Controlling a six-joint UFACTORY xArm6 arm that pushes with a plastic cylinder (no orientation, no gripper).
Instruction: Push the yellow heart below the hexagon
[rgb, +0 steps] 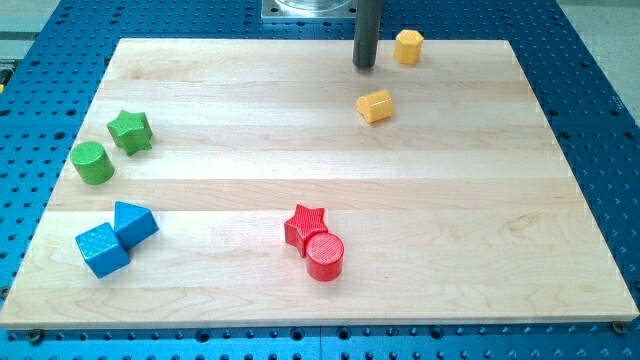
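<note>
Two yellow blocks lie near the view's top, right of centre. The upper one (408, 46), close to the board's top edge, looks like the hexagon. The lower one (374, 105) seems to be the yellow heart; it lies below and slightly left of the hexagon, with a gap between them. My tip (364, 66) stands on the board just left of the hexagon and a little above the heart, touching neither.
A red star (304, 224) and a red cylinder (325, 255) touch at bottom centre. A green star (130, 131) and a green cylinder (92, 162) lie at the left. A blue cube (102, 249) and a blue triangle (135, 222) lie at bottom left.
</note>
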